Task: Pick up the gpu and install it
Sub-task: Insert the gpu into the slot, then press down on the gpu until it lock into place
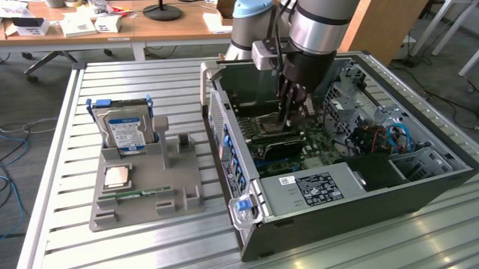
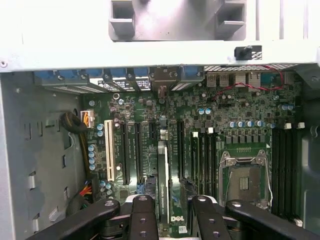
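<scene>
- Landmark: open computer case (image 1: 359, 210), lying side-up on the slatted metal worktop (image 1: 150, 246).
- Far off the case's exterior-view left: grey parts holder (image 1: 183, 193) on the worktop, apart from the case.
- In the holder, at the end farthest from the camera: silver hard drive (image 1: 123, 131) with a blue label, standing upright in its cradle.
- Nearer the camera in the same holder: a square processor chip (image 1: 116, 177) lying flat, with a slim green memory stick (image 1: 134, 194) lying just in front of it.
- Inside the case: arm reaches down from above, and the gripper (image 1: 288, 115) sits low over the motherboard (image 2: 235, 107), roughly mid-case.
- gpu (image 2: 162, 170): inside the case, standing on edge on the motherboard among the expansion slots and seen edge-on as a thin strip. It lies between a white slot (image 2: 108, 150) on one side and the empty processor socket (image 2: 245, 175) on the other.
- Gripper (image 2: 174, 210) state: fingers spread and straddling the gpu's edge. The card sits closer to one finger, with a clear gap to the other, so there is no visible pinch on it.
- Case corner nearest the camera: grey power supply (image 1: 314, 188) with a label on top.
- Exterior-view right end of the case: drive cage with blue and red cables (image 1: 393, 134).
</scene>
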`<state>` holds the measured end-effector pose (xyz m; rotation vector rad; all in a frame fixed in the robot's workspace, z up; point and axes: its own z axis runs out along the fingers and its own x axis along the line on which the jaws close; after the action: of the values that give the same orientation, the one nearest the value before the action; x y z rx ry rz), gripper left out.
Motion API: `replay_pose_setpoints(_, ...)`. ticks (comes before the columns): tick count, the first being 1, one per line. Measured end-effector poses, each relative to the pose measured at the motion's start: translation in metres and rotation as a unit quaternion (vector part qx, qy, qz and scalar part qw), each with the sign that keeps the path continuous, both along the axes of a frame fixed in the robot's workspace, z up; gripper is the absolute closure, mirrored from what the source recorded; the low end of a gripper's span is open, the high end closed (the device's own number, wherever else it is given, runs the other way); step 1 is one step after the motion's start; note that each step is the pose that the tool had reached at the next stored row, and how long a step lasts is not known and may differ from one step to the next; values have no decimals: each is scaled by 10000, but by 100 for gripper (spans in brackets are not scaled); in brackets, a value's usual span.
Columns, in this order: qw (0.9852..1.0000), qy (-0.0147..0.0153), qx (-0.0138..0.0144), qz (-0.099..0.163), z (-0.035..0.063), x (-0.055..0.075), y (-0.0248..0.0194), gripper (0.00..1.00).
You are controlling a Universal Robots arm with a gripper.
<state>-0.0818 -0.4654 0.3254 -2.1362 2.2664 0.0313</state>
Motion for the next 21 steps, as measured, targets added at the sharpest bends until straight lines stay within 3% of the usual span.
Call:
replay_pose_setpoints(4,10000,0,1,0,60,0,0,66)
replay_pose_setpoints(19,10000,0,0,0,61,0,0,67)
replay_pose_setpoints(21,10000,0,0,0,61,0,0,80)
